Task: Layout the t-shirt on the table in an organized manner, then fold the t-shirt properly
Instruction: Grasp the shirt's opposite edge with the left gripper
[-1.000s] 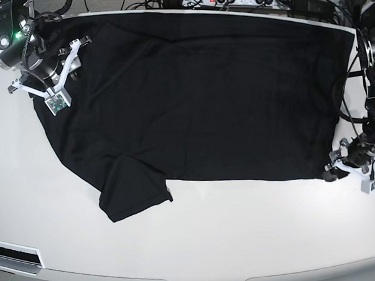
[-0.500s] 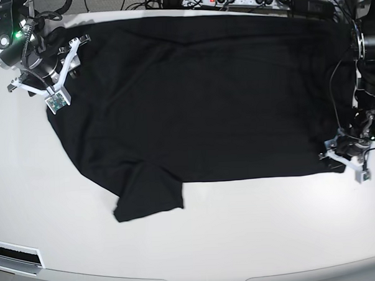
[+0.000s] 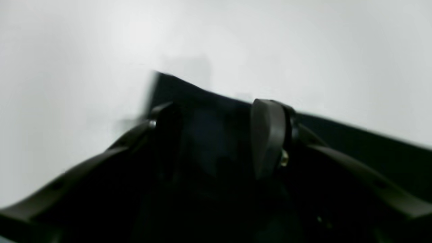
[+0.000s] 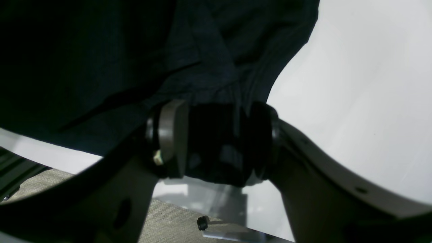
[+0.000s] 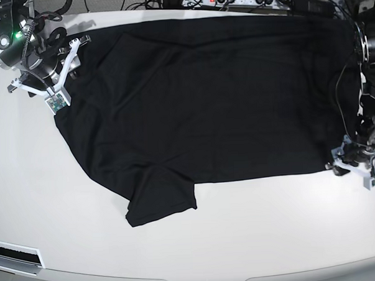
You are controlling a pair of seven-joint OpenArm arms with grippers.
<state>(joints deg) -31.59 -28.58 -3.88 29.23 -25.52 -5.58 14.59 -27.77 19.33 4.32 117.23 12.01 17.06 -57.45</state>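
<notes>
Both pincers are part open over cloth, the right pincer (image 5: 69, 58) upper left, the left pincer (image 5: 345, 163) lower right, and the t-shirt (image 5: 204, 102) lies spread across the counter (image 5: 241, 238), sleeve crooked, folding not begun.

right arm (image 5: 12, 39): silver-black, green light | tools: white brackets, dark pads (image 4: 170, 135) | black cables

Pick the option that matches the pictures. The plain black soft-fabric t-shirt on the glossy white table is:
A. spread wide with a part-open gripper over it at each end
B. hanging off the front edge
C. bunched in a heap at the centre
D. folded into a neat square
A: the black t-shirt lies spread over the white table, the right gripper and left gripper each part open over its fabric.
</notes>
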